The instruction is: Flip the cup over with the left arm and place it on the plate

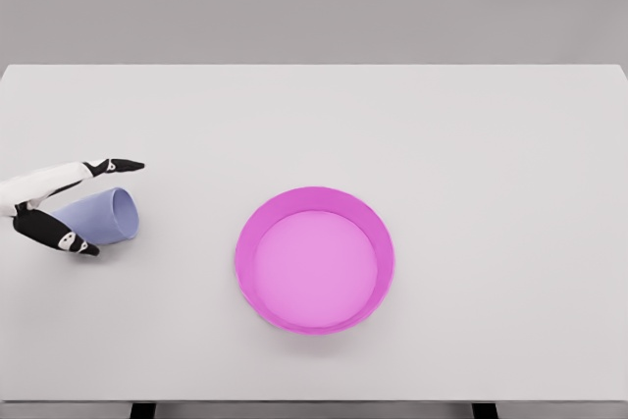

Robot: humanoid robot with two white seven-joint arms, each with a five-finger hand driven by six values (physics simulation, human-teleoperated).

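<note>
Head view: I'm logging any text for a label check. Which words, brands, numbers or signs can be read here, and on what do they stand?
None: no text, number or sign shows anywhere.
The cup, lying on its side in the left hand, is plain lavender.
The plate is plain pink.
The table is bare white.

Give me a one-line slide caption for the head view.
Left hand closes around a lavender cup lying sideways on the white table, left of the empty pink plate.
</note>
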